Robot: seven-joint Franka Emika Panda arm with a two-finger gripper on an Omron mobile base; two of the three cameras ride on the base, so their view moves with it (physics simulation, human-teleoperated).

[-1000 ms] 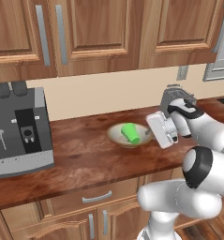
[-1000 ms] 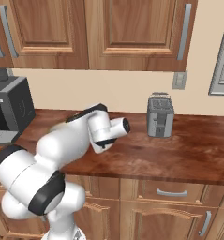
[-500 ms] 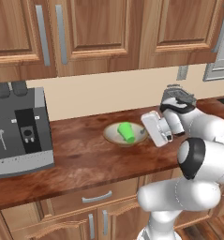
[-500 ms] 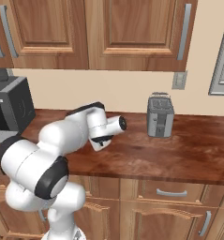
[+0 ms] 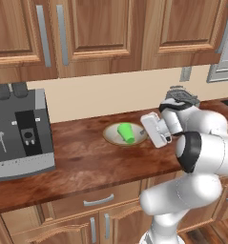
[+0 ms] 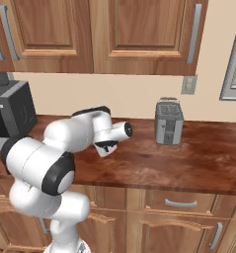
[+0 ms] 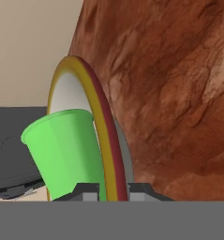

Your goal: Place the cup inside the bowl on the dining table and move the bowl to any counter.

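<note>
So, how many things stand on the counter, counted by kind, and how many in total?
Cup, green, lying in the bowl: 1
Bowl, cream, its rim between the fingers: 1
Coffee machine, grey and black: 1
Toaster, grey metal: 1
Total: 4
</note>
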